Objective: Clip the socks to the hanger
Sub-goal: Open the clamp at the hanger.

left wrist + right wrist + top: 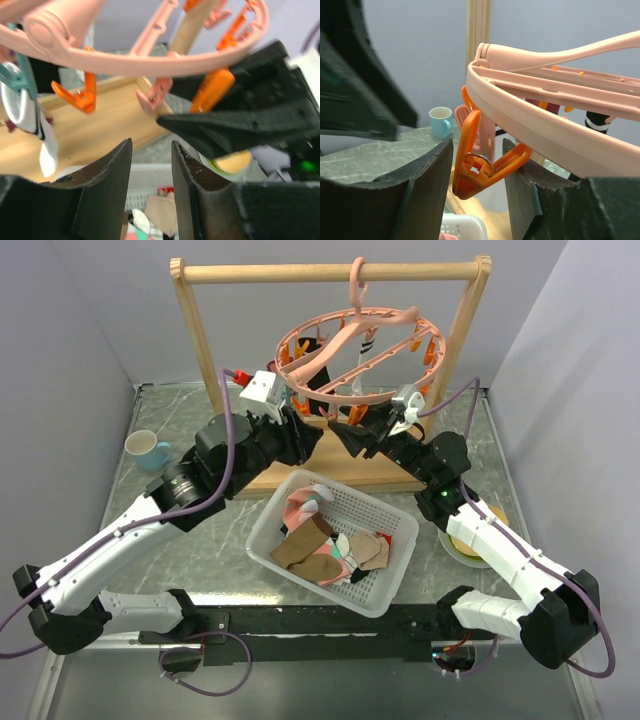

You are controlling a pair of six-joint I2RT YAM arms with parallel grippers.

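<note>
Two-arm clipping scene at a wooden rack (330, 272). The hanger (545, 130), a salmon-pink ring with spokes and dangling clips, hangs by its hook from the rack's top bar, above the rack's base board. The right gripper (477, 170) is raised to the ring's near rim; its fingers are part open around an orange clip (480, 165), not yet closed on it. The left gripper (151, 170) is just beside it, under the same rim, fingers parted by a narrow gap with nothing between them. A white sock with black stripes (25, 112) hangs from a teal clip on the ring. The remaining socks (320, 545) lie heaped in the white mesh basket (275, 510) on the table between the arms. A blue mug (148, 448) stands at the left.
</note>
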